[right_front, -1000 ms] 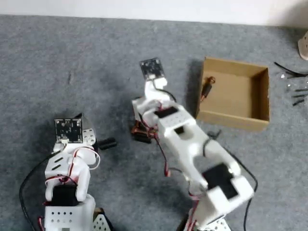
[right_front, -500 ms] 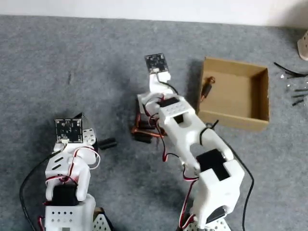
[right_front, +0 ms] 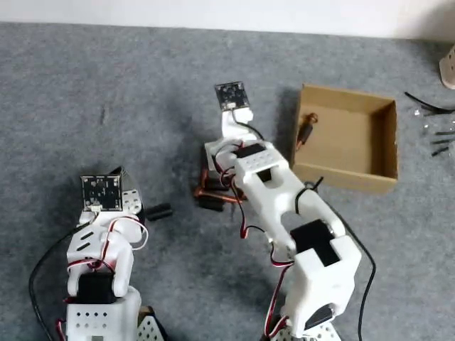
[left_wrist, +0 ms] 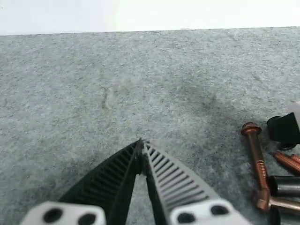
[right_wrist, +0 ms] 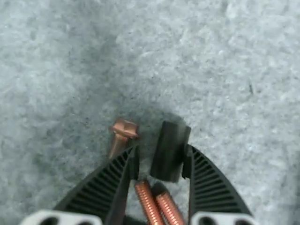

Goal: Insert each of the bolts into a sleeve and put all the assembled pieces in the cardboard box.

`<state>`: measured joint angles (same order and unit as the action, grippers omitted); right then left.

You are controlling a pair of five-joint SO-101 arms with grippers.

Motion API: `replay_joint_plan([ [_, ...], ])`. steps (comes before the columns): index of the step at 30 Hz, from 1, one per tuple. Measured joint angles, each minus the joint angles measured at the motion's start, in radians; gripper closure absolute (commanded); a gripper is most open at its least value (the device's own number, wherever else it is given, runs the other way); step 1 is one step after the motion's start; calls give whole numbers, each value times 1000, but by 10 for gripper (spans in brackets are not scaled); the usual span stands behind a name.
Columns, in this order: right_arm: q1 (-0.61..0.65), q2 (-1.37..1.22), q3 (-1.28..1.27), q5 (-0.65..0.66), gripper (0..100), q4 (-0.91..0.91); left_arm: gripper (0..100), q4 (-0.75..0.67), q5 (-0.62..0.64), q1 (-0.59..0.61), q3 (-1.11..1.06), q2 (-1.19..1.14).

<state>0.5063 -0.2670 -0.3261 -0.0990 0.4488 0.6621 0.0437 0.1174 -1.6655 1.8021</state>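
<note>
The right gripper [right_wrist: 161, 151] is about half open and holds nothing. Its 2 fingers stand either side of a black sleeve [right_wrist: 169, 140] lying flat on the table [right_front: 106, 85]. The sleeve's long axis runs nearly along the gripper's pointing direction, so the jaws would close across its width. A copper bolt [right_wrist: 123, 132] lies just outside one finger, and 2 threaded shanks [right_wrist: 149, 201] sit between the fingers, close behind the sleeve. They may get pinched with it.

This cluster lies left of the box [right_front: 346, 181], near it. The right arm stretches out from its base, wrist bent down over the pile. The box already holds 1 assembled piece [right_front: 307, 129] against its left wall.

The left gripper [left_wrist: 141, 143] is closed on nothing, farther from the box than the pile, its arm folded near its base.
</note>
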Motion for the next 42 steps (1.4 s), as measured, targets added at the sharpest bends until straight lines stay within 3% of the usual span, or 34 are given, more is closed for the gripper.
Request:
replay_joint_plan([
  [11, -8, -100, 21, 2, 863, 5, 990, 0, 0, 0, 0, 0],
  [16, -17, -107, 48, 2, 998, 48, 990, 0, 0, 0, 0, 0],
  [25, -41, -94, 63, 2, 994, 115, 990, 0, 0, 0, 0, 0],
  [31, -40, 84, -48, 3, 994, 141, 990, 0, 0, 0, 0, 0],
  [42, -55, 718, -594, 129, 994, -60, 989, 0, 0, 0, 0, 0],
])
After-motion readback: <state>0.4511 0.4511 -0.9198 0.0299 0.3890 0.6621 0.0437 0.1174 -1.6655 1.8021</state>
